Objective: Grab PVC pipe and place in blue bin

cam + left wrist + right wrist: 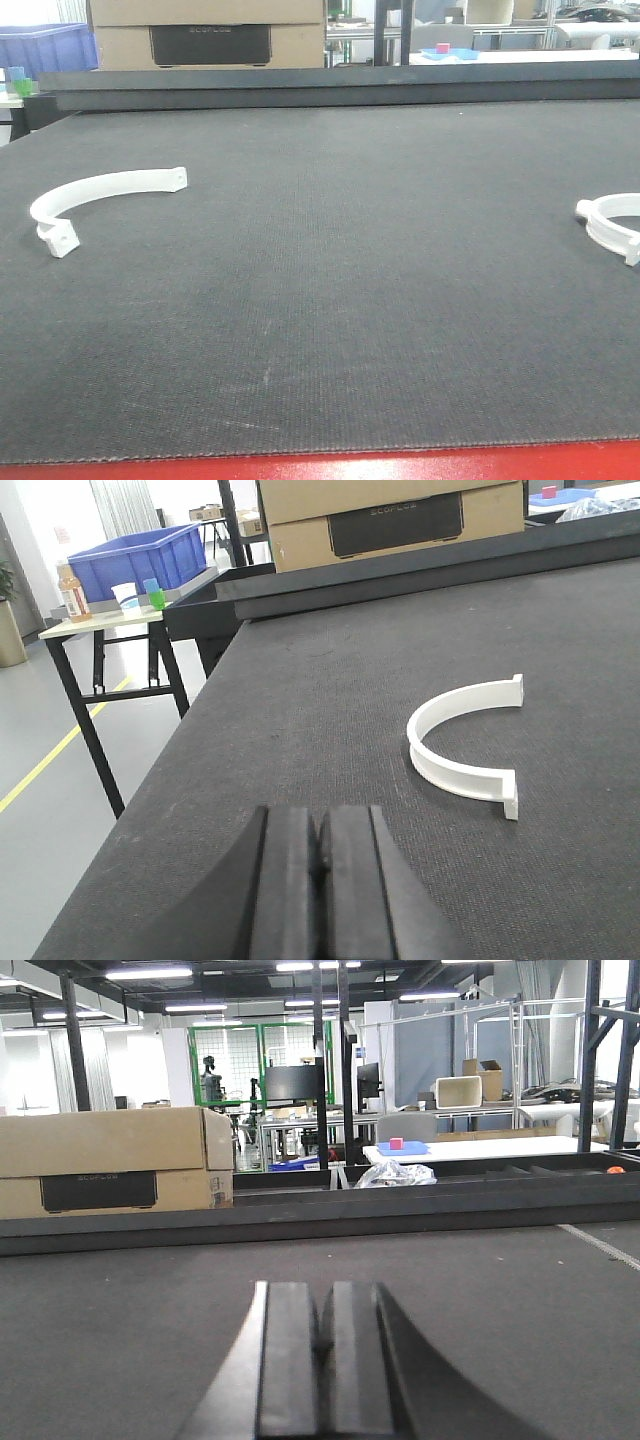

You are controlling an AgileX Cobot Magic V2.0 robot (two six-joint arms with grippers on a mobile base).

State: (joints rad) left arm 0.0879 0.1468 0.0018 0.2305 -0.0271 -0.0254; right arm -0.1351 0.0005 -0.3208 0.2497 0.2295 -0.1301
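Mat: dark grey woven mat (330,300), fine even weave, flat, a few pale scuffs towards the near side.
Landmark: a brown cardboard box (120,45) behind the mat's far side, with a black panel set in its face.
Writing: faint lettering on that panel, seemingly "ECOFLOW"; too dim to be certain.
PVC pipe: a white half-ring (455,774), smooth plastic, a flat band curved into a semicircle with a small squared lug at each end. It lies on the mat in front of the box and to its left.
Second piece: another white ring part (610,232), in front of the box and far to its right, cut off by the picture edge.
Blue bin: a ribbed blue plastic bin (140,552) on a side table (100,625), left of the box, off the mat.
Edges: a dark raised rail (330,88) runs just in front of the box; a red strip (400,465) borders the side farthest from it.
Open room: wide bare mat between the two white parts.
Left gripper (320,880): black pads pressed together, holding nothing.
Right gripper (322,1355): pads likewise pressed together, empty, pointing towards the mat's far side, to the right of the box.
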